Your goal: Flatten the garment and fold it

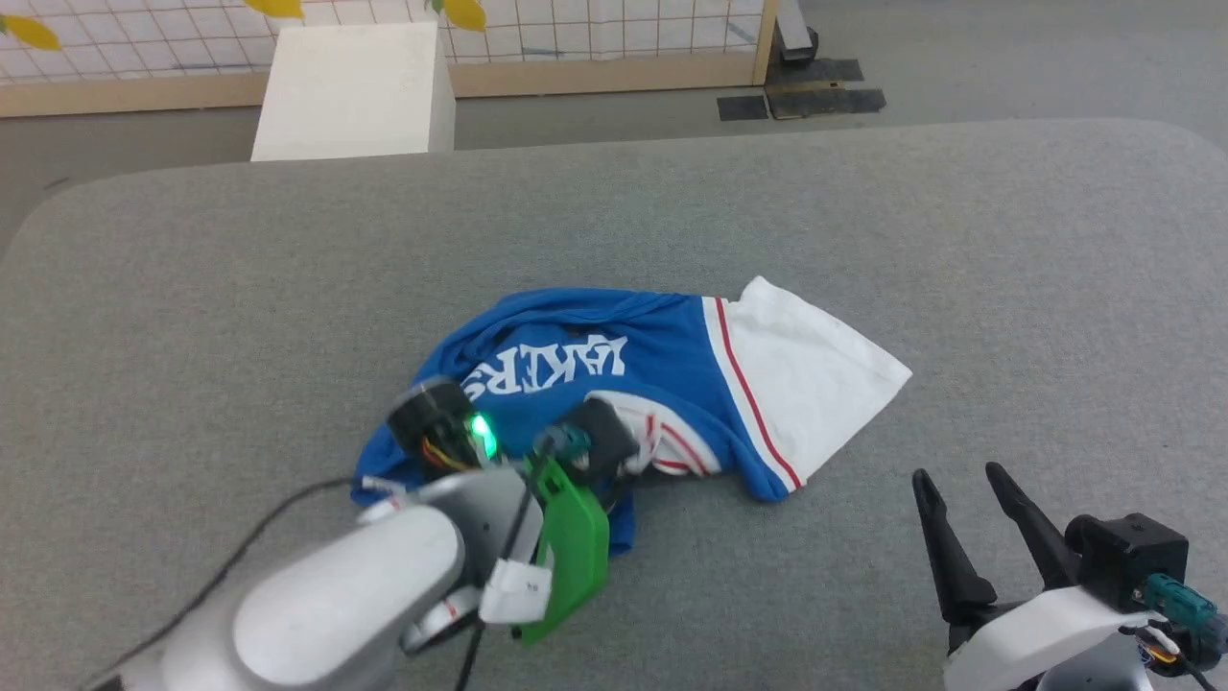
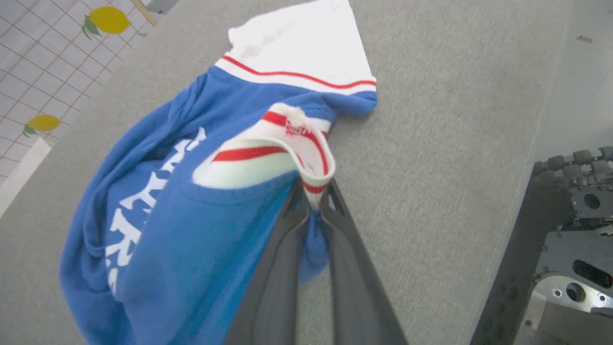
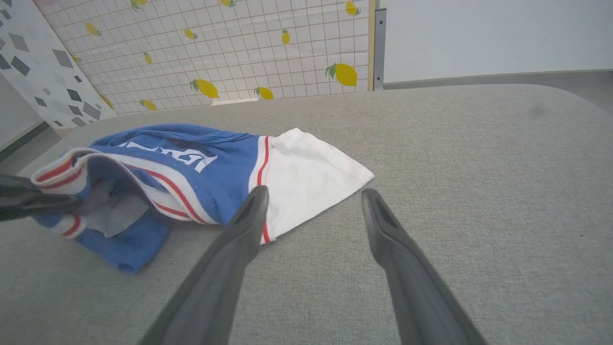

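L gripper (image 2: 313,190) clenched on the striped trim (image 2: 249,154) of the garment (image 1: 672,369). Prob. the neck edge, pinched so I can lift & spread the heap. R gripper (image 1: 957,473) released, jaws wide, over the near-right part of the table (image 1: 959,240), clear of the cloth. Spare for a 2nd grip, I'd guess. Garment bunched at table centre, white sleeve (image 1: 815,365) toward table's right. Hidden: L wrist (image 1: 451,509) covers the pinch in head view; 2nd sleeve & hem tucked under; no. of layers pinched, can't tell.
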`<state>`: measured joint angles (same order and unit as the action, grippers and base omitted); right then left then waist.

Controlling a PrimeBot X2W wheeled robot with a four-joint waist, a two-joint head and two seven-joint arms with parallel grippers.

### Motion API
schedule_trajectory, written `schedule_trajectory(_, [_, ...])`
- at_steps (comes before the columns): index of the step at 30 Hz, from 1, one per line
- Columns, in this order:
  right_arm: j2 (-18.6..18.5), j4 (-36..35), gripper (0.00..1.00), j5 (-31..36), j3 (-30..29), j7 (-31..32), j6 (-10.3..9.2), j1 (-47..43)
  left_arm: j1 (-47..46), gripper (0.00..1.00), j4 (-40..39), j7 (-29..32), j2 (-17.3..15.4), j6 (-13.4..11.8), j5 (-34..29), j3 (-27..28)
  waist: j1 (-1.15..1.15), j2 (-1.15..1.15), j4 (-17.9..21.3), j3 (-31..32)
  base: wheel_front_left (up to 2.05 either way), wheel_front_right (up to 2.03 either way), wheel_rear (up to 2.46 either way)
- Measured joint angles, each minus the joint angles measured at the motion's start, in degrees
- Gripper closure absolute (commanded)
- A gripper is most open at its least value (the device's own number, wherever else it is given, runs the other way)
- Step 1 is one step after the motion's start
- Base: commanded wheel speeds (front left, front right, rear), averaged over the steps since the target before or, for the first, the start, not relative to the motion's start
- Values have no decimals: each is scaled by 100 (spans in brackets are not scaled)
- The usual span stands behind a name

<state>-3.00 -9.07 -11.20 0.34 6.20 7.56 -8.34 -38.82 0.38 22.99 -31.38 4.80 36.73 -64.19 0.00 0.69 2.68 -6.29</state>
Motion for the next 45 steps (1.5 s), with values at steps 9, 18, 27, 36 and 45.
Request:
schedule_trajectory(9, [2, -63, 0, -42, 60, 1, 0, 8, -582, 100, -141, -89, -489, -581, 182, 1033, 0, 0, 20, -132, 0, 0, 0])
schedule_trajectory(18, [2, -109, 0, -98, 111, -57, 0, 301, -1225, 100, 2217, -669, -92, -797, 878, 2006, 0, 0, 176, -711, 0, 0, 0])
schedule_trajectory(27, [3, 23, 0, -92, 186, -111, 0, 544, -1725, 100, 4289, -1432, 533, -626, 931, 2208, 1, 0, 397, -1208, 0, 0, 0])
schedule_trajectory(36, [2, 73, 0, -86, 136, -108, 0, 543, -1636, 0, 5415, -2238, 1024, -417, 1102, 2199, 0, 0, 425, -1099, 0, 0, 0])
schedule_trajectory(45, [3, 16, 0, -79, 75, 13, 0, 313, -971, 0, 5200, -3326, 1171, -428, 960, 2103, 0, 0, 188, -593, 0, 0, 0])
